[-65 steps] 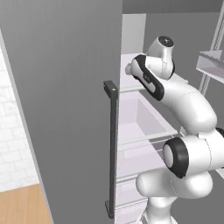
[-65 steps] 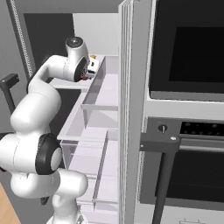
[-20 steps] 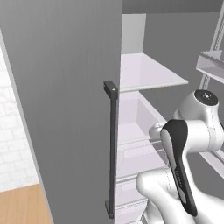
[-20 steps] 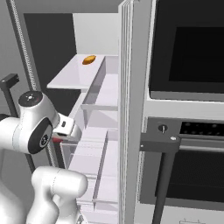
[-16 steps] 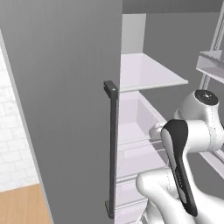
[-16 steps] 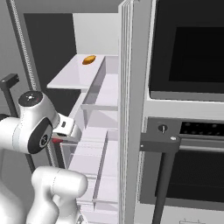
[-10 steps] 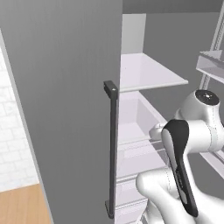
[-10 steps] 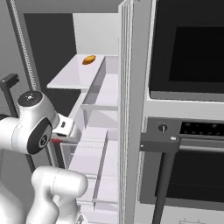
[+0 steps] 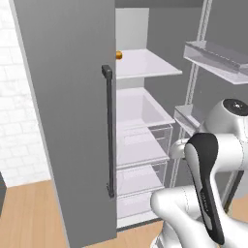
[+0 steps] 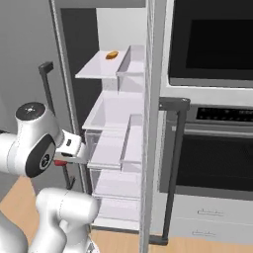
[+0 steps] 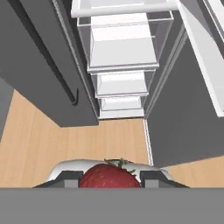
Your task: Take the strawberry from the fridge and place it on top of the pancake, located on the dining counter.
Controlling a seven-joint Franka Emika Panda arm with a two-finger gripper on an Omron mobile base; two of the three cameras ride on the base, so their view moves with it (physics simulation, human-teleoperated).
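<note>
Even, flat rendered light, no clear source. Fridge point(image 9: 145, 111) interior bright white; its doors and the oven glass point(image 10: 212, 44) read dark. Shadows soft, faint under shelves. No glare, no motion blur. Edges jagged, low-res. Hand view: strong perspective stretch twd edges, strawberry point(image 11: 110, 176) sharp up close.

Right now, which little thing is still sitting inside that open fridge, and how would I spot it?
Start at the tall grey fridge, whose doors stand open. Go to its top white shelf, above the clear drawers. There lies a small orange-brown item, the one warm-coloured spot among white and grey.
</note>
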